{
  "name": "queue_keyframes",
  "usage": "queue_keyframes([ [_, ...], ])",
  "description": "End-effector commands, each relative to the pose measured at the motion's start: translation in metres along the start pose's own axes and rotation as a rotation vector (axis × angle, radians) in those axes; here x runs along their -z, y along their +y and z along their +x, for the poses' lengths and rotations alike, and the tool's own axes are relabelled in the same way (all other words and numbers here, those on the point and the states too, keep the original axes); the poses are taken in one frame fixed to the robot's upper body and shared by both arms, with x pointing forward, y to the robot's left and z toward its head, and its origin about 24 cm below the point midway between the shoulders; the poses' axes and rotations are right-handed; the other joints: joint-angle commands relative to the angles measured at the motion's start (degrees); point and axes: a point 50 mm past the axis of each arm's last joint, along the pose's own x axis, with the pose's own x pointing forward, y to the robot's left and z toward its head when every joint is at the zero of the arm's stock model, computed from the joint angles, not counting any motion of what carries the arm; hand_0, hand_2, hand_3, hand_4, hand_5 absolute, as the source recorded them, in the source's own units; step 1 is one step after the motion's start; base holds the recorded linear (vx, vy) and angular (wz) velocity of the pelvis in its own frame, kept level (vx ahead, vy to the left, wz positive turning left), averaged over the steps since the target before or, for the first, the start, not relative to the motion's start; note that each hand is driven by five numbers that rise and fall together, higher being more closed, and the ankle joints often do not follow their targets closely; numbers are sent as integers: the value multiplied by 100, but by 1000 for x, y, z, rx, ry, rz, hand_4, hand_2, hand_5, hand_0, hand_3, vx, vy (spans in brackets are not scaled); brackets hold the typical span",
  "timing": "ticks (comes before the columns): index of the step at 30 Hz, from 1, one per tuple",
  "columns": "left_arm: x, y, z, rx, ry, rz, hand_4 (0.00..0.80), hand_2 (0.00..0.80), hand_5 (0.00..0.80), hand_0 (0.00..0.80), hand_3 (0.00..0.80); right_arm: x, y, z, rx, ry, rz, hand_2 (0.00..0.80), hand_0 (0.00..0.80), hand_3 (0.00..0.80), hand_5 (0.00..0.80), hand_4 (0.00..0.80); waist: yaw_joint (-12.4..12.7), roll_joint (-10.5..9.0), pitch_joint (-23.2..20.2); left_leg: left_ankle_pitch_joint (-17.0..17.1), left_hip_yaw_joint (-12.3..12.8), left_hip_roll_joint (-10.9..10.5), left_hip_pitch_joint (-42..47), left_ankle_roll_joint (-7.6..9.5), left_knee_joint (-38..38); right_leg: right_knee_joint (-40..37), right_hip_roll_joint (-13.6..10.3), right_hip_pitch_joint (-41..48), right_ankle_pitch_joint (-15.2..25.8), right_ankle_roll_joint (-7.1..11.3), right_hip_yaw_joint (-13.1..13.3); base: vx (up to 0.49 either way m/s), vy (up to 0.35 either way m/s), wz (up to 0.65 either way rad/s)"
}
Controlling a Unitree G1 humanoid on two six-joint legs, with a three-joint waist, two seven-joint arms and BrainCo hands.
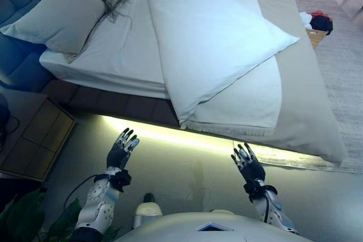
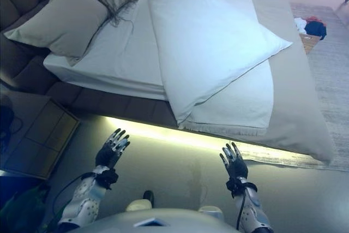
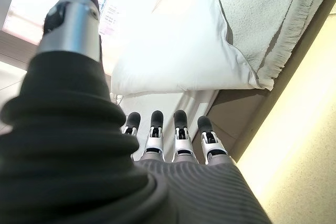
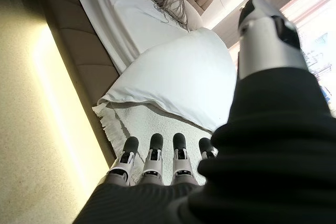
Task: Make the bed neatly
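Bed (image 1: pixel 306 106) duvet (image 1: pixel 210 38) lies askew; left hand (image 1: pixel 121 150), right hand (image 1: pixel 248 164) fingers spread wide, holding nothing.

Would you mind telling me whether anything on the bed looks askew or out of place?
Yes. The white duvet lies diagonally, one corner hanging over the near edge above a fringed blanket. The grey pillow sits crooked near the headboard.

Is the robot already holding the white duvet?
No, the left hand and right hand are both open and empty over the floor, short of the duvet.
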Motion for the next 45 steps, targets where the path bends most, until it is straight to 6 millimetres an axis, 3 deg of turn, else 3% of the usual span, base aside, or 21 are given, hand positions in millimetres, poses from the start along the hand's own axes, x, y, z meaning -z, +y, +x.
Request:
queue_keyframes([
  [1,-31,5,5,5,-143,66,0,0,0,0,0,-25,29,12,-125,-105,-20,0,0,0,0,0,17,11,25,-517,413,-140,380,326,71,83,266,-556,485,-276,83,0,0,0],
  [19,-31,11,2,-15,-151,62,0,0,0,0,0,-19,25,10,-128,-64,-34,0,0,0,0,0,-54,25,-50,-477,470,-76,380,301,90,49,301,-585,517,-306,156,0,0,0],
  [22,-30,12,1,-12,-151,54,0,0,0,0,0,-19,25,10,-133,-50,-43,0,0,0,0,0,-46,-1,-43,-595,326,-166,314,328,303,67,327,-616,509,-326,312,8,1,-2],
  [24,-27,13,-4,-20,-156,29,0,0,0,0,0,-18,25,10,-144,-32,-68,0,0,0,0,0,42,-25,12,-721,43,-319,127,358,656,102,330,-647,538,-346,459,36,37,-12],
  [26,-25,13,-6,-27,-151,27,0,0,0,0,0,-20,24,10,-145,-37,-65,0,0,0,0,0,66,-21,45,-715,59,-337,117,387,650,91,322,-643,561,-343,465,9,69,-18],
  [30,-27,11,0,3,-134,45,0,0,0,0,0,-21,21,10,-134,-51,-17,0,0,0,0,0,-41,13,42,-680,239,-306,214,448,505,242,194,-673,534,-275,441,15,122,-8],
  [35,-29,15,1,-14,-127,50,0,0,0,0,0,-16,27,9,-144,-51,-7,0,0,0,0,0,-73,42,65,-773,277,-472,247,601,538,546,-89,-791,509,-117,458,25,163,1],
  [38,-35,14,6,-9,-155,49,0,0,0,0,0,-18,29,13,-144,-70,-8,0,0,0,0,0,-58,69,165,-915,244,-590,121,764,823,1068,-337,-946,484,-99,539,-21,197,-2],
  [41,-41,10,13,4,-158,59,0,0,0,0,0,-22,31,14,-127,-114,11,0,0,0,0,0,-109,197,313,-1033,94,-848,-22,1116,1039,2836,-657,-1653,1097,-206,865,-35,294,3],
  [43,-41,8,17,16,-146,78,0,0,0,0,0,-25,26,11,-100,-136,35,0,0,0,0,0,-190,332,464,-1093,65,-935,-10,1210,1174,4079,-620,-2231,1259,-325,1075,7,319,32],
  [45,-45,10,18,15,-148,76,0,0,0,0,0,-23,22,7,-101,-132,35,0,0,0,0,0,-250,340,548,-1169,48,-1023,41,1211,1285,4264,-590,-2542,1505,-279,1015,89,182,39],
])
